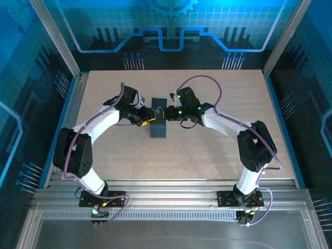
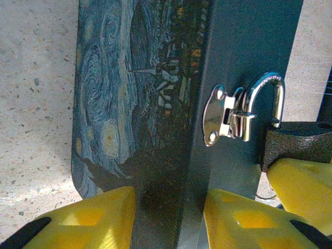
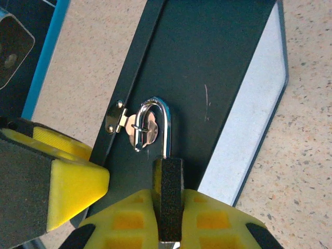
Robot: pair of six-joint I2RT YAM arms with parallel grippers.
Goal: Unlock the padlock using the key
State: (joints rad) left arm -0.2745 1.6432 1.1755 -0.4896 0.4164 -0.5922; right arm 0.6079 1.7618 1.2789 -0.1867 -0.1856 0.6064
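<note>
Padlock hangs by its shackle through the hasp on the dark front of the painted box. The box sits near the middle of the table, somewhat toward its far edge. The right gripper is closed on the lock's body, which shows between its pads, its upper part standing above them beneath the shackle. The left gripper has its fingers apart astride the box's edge beside the hasp; whether they press on the box I cannot tell. I judge the step in hand to be working the open lock's shackle out of the hasp. Doing that well means holding the body firmly, with the shackle's open end eased clear of the hasp and the box stopped from sliding. Where the key is I cannot tell; a thin wire loop just under the right finger may belong to it. Crowding is the hazard: both sets of yellow fingers sit close beside the hasp, leaving little room to turn anything.
</note>
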